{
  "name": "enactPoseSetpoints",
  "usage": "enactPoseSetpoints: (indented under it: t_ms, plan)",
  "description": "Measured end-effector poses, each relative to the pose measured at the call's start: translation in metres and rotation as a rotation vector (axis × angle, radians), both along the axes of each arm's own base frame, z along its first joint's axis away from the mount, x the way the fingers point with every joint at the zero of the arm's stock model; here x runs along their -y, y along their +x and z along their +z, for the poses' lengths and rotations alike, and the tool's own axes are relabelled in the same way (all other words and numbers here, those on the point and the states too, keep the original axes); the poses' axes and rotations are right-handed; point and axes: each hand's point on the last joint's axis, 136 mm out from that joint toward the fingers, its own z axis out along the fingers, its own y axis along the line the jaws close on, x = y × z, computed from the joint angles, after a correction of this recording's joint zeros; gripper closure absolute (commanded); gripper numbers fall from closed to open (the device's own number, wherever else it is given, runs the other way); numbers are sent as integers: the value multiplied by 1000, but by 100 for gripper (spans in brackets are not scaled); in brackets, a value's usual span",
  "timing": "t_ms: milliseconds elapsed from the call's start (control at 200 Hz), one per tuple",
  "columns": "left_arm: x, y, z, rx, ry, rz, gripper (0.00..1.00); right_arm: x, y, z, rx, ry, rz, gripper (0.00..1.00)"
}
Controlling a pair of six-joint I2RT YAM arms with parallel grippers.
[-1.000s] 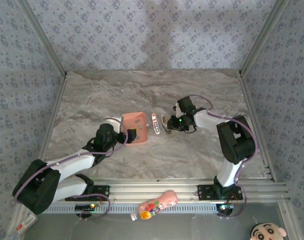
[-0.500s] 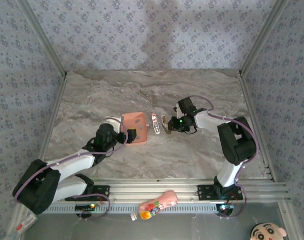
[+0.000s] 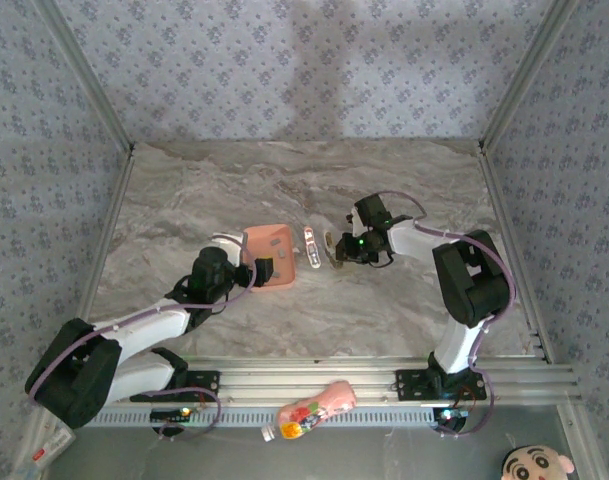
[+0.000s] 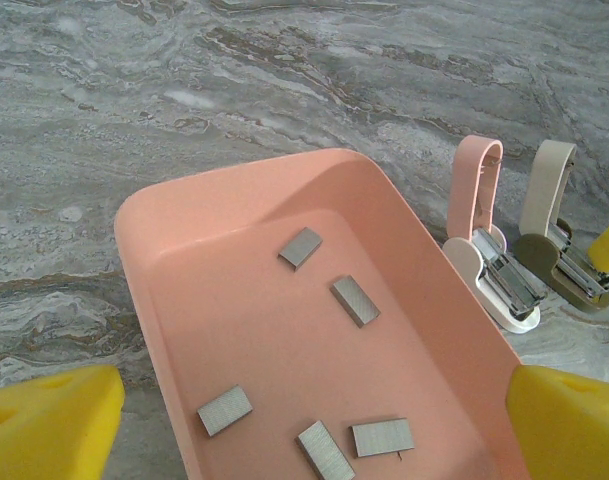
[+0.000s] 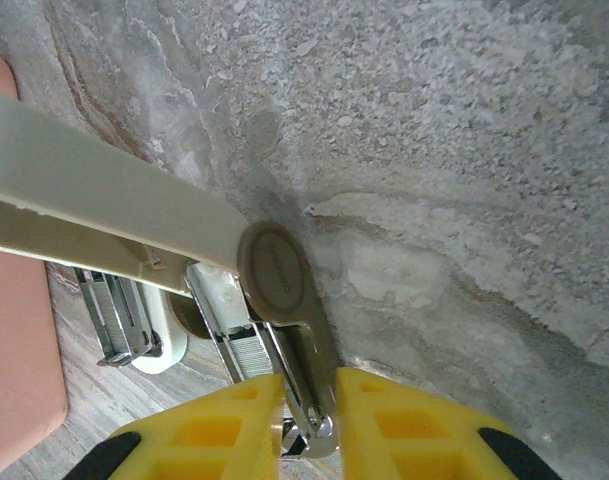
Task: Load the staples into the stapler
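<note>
Several grey staples [image 4: 355,300] lie loose in the salmon-pink tray [image 4: 214,200]. My left gripper [image 4: 309,420] is open, its yellow fingers [image 4: 44,420] standing on either side of the tray's near end [image 3: 256,268]. Right of the tray lies the pink-and-white stapler [image 4: 476,215] [image 3: 311,247], lid swung open. Beside it is a beige-and-olive stapler [image 4: 549,215] [image 3: 330,248], also open. My right gripper [image 5: 309,400] [image 3: 344,250] is shut on this one's olive base [image 5: 274,270], and a row of staples shows in its metal channel [image 5: 246,350].
A pink bottle with a colourful label [image 3: 309,410] lies below the front rail. A cartoon-face item [image 3: 534,465] sits at the bottom right. Metal posts and patterned walls border the marble table [image 3: 284,180], which is bare at the back.
The right arm has stayed in place while still gripping the beige stapler. The left arm, tray and pink stapler have not moved.
</note>
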Motion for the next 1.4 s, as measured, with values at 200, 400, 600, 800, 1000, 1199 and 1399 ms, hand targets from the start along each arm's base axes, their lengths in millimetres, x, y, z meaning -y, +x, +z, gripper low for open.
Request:
enactPoseSetpoints:
  t_ms: [200, 400, 600, 800, 1000, 1199, 1399]
  plan:
    - [0, 0, 0, 0, 0, 0, 2, 2, 1, 1, 5, -11, -2, 75]
    - [0, 0, 1, 3, 2, -2, 2, -1, 7, 7, 17, -8, -1, 75]
    - [0, 0, 0, 3, 5, -3, 2, -5, 8, 0, 4, -15, 9, 76]
    - [0, 0, -1, 1, 7, -3, 2, -6, 6, -1, 3, -18, 17, 81]
    - [1, 1, -4, -10, 14, -4, 2, -7, 6, 0, 8, -26, 22, 76]
    - [7, 12, 18, 15, -5, -3, 2, -3, 6, 17, 45, -30, 8, 71]
    - [6, 36, 54, 33, -36, 27, 2, 2, 5, 39, 59, 13, -66, 71]
